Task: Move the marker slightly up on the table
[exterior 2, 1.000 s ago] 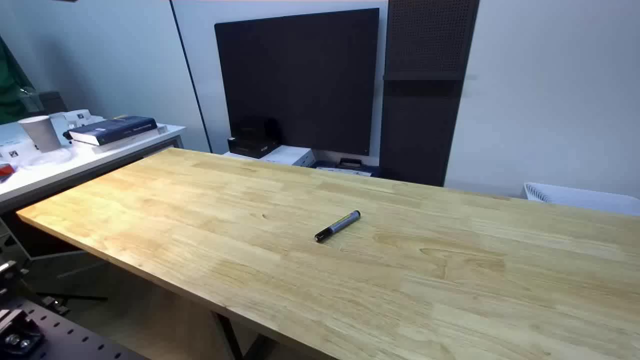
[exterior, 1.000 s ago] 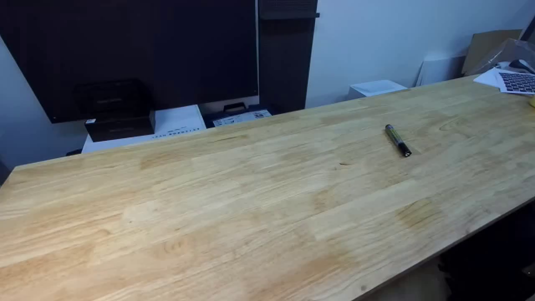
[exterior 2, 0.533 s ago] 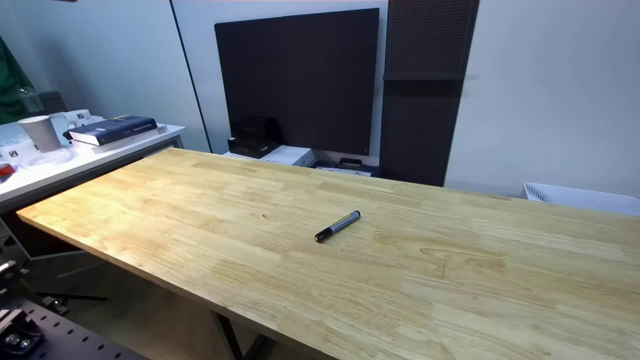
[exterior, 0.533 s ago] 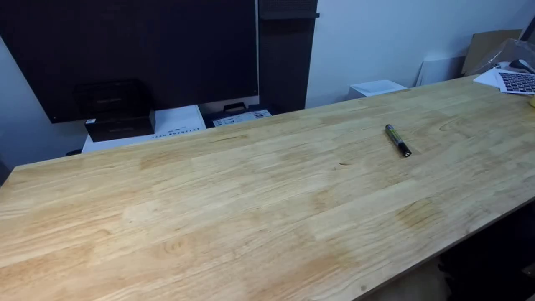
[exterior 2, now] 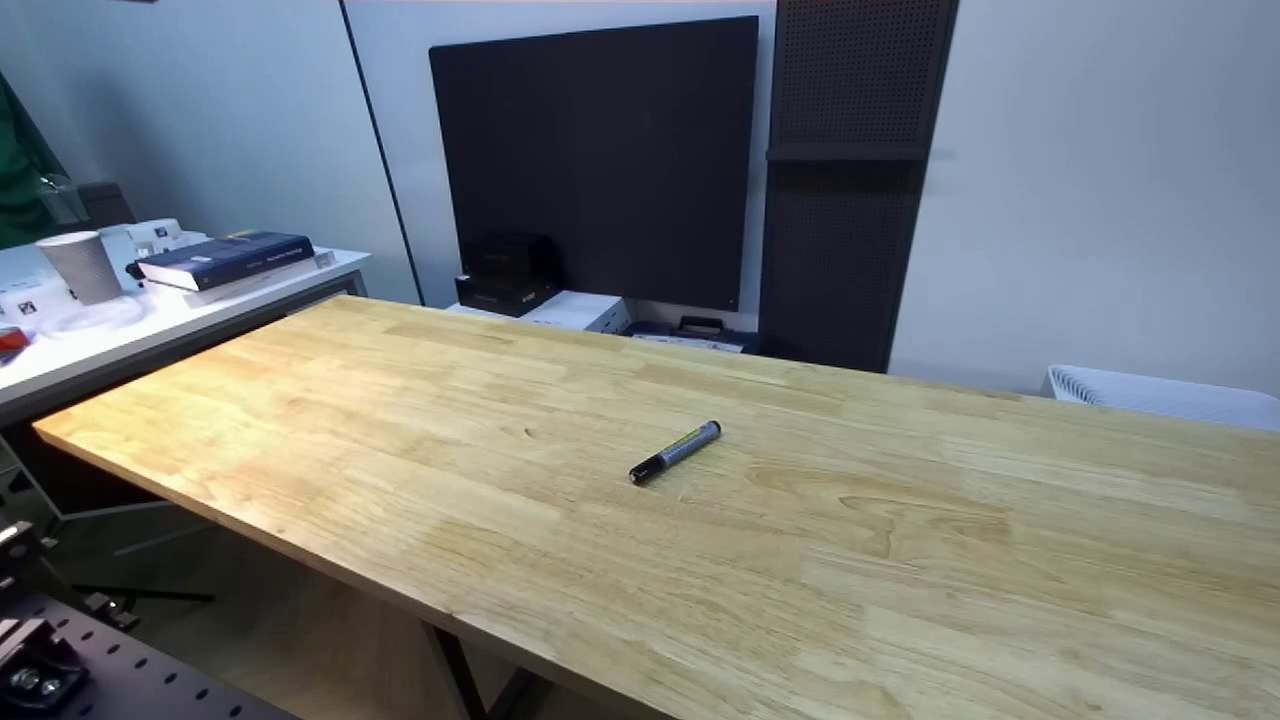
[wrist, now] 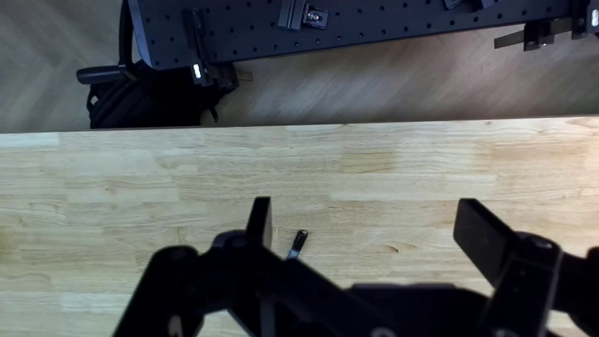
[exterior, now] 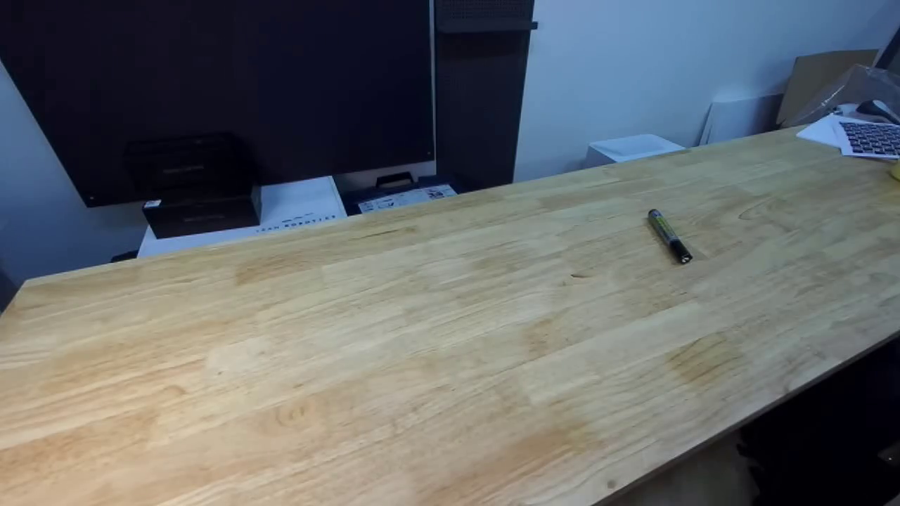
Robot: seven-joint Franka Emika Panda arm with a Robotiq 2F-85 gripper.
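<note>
A: State of black two-finger gripper (wrist: pixel 367 215)?
B: Released; jaws spread wide.
A: Location of slim grey-black cylindrical marker (exterior 2: pixel 676 452)?
B: Flat on light-tan plank-grained wooden table (exterior 2: pixel 450 420). Beyond: large black rectangular panel (exterior 2: pixel 600 160), pale wall (exterior 2: pixel 1100 200).

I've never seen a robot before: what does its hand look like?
The hand is black, with two fingers ending in flat, blocky tips. Rounded knuckles sit behind them. No cables or lettering can be made out; the arm isn't clearly shown.

The wooden table (exterior 2: pixel 560 540) carries a marker (exterior 2: pixel 675 453), papers (exterior: pixel 870 139) — and something yellow (exterior: pixel 896 171).
</note>
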